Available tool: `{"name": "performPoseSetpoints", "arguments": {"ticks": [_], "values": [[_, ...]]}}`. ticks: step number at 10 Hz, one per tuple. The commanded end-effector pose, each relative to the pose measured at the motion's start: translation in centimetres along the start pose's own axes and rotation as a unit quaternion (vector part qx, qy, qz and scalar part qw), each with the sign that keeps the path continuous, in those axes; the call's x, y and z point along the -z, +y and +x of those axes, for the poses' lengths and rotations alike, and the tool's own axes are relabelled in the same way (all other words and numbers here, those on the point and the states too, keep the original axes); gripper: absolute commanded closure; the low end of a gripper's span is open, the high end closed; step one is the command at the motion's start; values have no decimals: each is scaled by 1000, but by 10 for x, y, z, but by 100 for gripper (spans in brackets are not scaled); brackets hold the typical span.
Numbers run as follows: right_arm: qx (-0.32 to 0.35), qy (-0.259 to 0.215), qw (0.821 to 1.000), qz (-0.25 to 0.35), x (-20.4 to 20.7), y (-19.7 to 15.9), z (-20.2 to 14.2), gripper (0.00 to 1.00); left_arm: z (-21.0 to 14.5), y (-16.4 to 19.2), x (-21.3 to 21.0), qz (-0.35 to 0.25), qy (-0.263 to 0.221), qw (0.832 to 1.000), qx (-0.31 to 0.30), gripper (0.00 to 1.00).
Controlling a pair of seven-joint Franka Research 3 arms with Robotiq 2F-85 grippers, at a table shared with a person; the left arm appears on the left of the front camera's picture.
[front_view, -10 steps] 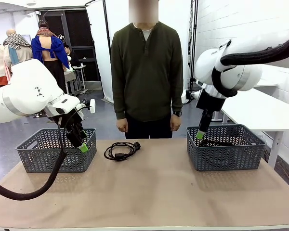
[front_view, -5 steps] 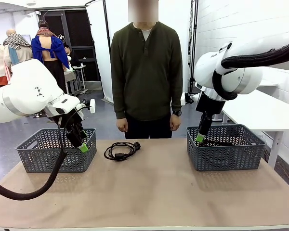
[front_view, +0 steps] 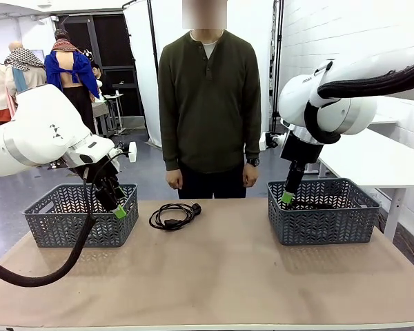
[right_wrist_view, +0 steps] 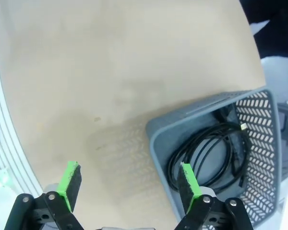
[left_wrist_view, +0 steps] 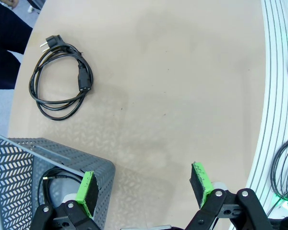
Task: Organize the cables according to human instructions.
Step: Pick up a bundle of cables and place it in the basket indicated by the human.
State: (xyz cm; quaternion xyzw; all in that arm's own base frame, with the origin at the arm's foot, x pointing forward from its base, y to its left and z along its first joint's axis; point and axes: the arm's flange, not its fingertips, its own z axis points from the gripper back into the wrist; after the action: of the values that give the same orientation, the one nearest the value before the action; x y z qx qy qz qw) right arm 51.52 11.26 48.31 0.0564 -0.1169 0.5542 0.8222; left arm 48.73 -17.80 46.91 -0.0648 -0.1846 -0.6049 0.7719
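Spreading out nearest the camera is the bare tan table [front_view: 221, 283], with nothing lying on its front half. Farther in, the left gripper [front_view: 119, 212] hangs with its jaws wide apart and nothing between them, at the right-hand corner of the left basket [front_view: 62, 224]. Its wrist view has one green pad over the basket's wall [left_wrist_view: 53, 154] and the other over bare tabletop, the left gripper [left_wrist_view: 144, 184] straddling that corner. A black cable [left_wrist_view: 50, 184] lies inside this basket, partly seen. Across the table the right gripper [front_view: 287, 198] is likewise spread and empty (its wrist view makes that plain), poised above the left rim of the right basket [front_view: 324, 224]. There the right gripper [right_wrist_view: 129, 184] straddles the grey wall [right_wrist_view: 156, 136], and a coiled cable [right_wrist_view: 209, 153] rests on the basket floor. Between the two baskets, nearer the left one, a loose coil [front_view: 172, 216] lies flat on the table, its plug ends visible from the left wrist [left_wrist_view: 60, 79]. Beyond the far edge stands a person [front_view: 208, 103], arms hanging at the sides.
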Motion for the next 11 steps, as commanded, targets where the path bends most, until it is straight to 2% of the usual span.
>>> {"name": "performPoseSetpoints", "arguments": {"ticks": [1,4,6,9,10,11], "values": [[59,2,998,-15,3,26,6,0,0,0,-1,1,0,1000,-1,0],[72,-44,996,-23,10,48,7,0,0,0,-1,1,0,1000,-1,0],[57,-84,994,-45,14,63,7,0,0,0,-1,1,0,1000,-1,0],[49,-75,995,-30,18,72,10,0,0,0,-1,1,0,1000,-1,0],[22,-70,997,-20,19,74,10,0,0,0,-1,1,0,1000,-1,0],[60,-62,995,-39,14,69,18,0,0,0,-1,1,0,1000,-1,0]]}}
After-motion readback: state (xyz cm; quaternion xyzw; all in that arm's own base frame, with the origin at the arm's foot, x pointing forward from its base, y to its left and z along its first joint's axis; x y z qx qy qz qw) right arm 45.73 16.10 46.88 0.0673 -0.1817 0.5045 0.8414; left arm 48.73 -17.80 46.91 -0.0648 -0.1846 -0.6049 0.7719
